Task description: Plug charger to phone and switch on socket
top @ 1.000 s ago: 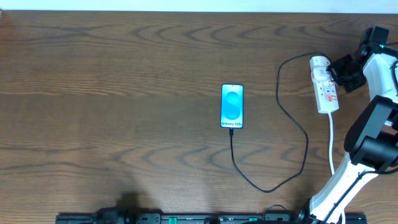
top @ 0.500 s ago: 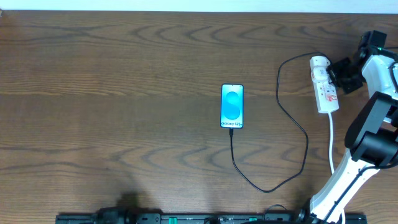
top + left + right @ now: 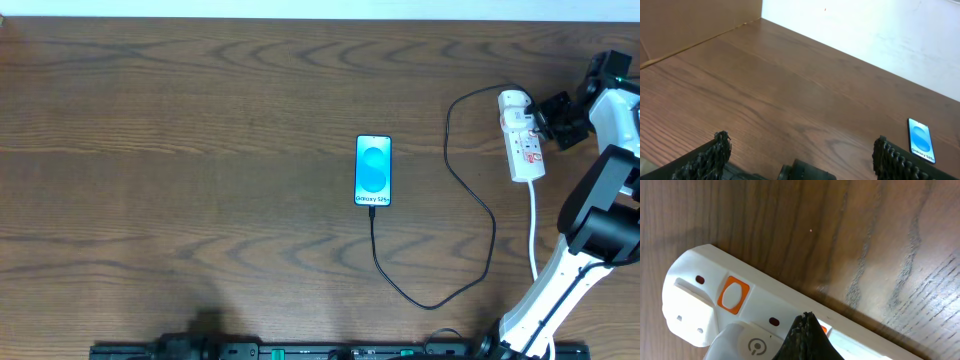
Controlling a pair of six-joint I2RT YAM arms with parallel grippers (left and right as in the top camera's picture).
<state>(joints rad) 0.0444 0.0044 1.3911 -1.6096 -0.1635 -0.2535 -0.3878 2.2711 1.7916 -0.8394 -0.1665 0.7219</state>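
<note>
The phone [image 3: 373,170] lies face up mid-table, blue screen lit; it also shows in the left wrist view [image 3: 920,140]. The thin black charger cable [image 3: 470,195] runs from the phone's near end, loops right and reaches the white plug on the socket [image 3: 523,143]. The socket is a white power strip at the far right. My right gripper [image 3: 545,118] is shut, its tip pressed against the strip by an orange switch [image 3: 734,294]; the tip [image 3: 807,325] covers a second orange switch. My left gripper [image 3: 800,150] is open and empty, high over bare wood.
The strip's white lead [image 3: 532,225] runs toward the near edge beside my right arm. A brown board [image 3: 685,22] stands at the table's far left, a white wall [image 3: 880,30] behind the table.
My right gripper has come down slightly at the strip's side. The phone, cable and strip have not moved.
</note>
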